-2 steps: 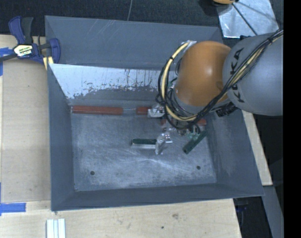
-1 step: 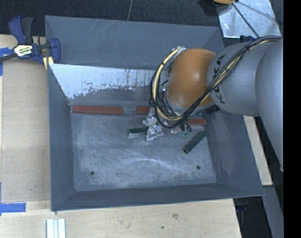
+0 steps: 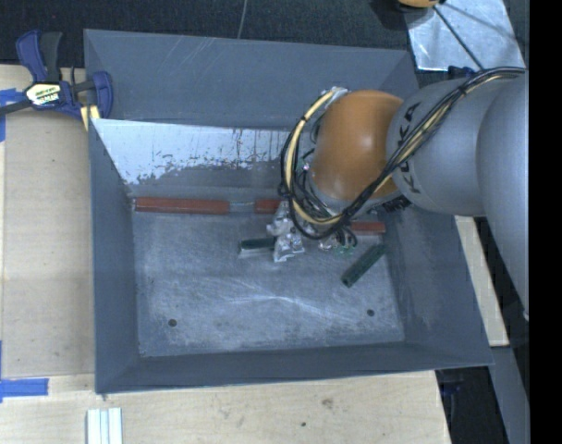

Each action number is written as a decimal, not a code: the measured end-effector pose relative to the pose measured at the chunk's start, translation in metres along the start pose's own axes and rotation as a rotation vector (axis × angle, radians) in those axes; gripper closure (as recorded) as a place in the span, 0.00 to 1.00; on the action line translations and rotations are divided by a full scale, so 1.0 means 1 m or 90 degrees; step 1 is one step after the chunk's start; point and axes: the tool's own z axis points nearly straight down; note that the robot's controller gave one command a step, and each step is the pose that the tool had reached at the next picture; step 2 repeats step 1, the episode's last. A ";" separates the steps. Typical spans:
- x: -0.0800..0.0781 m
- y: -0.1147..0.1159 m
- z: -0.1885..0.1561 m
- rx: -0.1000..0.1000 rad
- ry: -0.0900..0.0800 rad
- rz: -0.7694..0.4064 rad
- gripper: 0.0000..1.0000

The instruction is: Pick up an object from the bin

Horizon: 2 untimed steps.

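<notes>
Tool [image 3: 284, 241] is down at the floor of the bin [image 3: 115, 322], a bit back of centre, nearer the far wall than the near one. Arm [image 3: 466, 155] comes in over the right rim. The orange cover [image 3: 355, 146] on the wrist and a loop of black-and-yellow cables [image 3: 295, 169] sit right above the tool and hide most of it. Just its silvery tip pokes out at the cover's lower left. Can't tell how far open the tool is, or whether it has hold of anything.

Nearest thing: a small dark stick [image 3: 256, 245], thin, lying flat on the floor, roughly parallel to the far wall. Its right end runs up to the tool tip, touching or just beside, can't say which. Its left end lies free and points toward the left wall.

Second thing: a dark green bar [image 3: 362, 266], short and flat, lying tilted on the floor to the right of the tool, near the right wall and apart from the tool.

Along the foot of the far wall lies a long red-brown strip [image 3: 181, 206], running from near the far left corner toward the middle. A red-brown piece [image 3: 369, 227] shows under the arm on the right. Can't tell if they're one part.

The near half of the floor is scuffed grey metal with two small dark spots [image 3: 173, 322], one toward each near corner.
</notes>
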 end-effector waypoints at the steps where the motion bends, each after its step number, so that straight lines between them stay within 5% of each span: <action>1: 0.016 -0.007 -0.178 0.001 0.008 -0.013 1.00; 2: 0.016 -0.007 -0.178 0.001 0.008 -0.013 1.00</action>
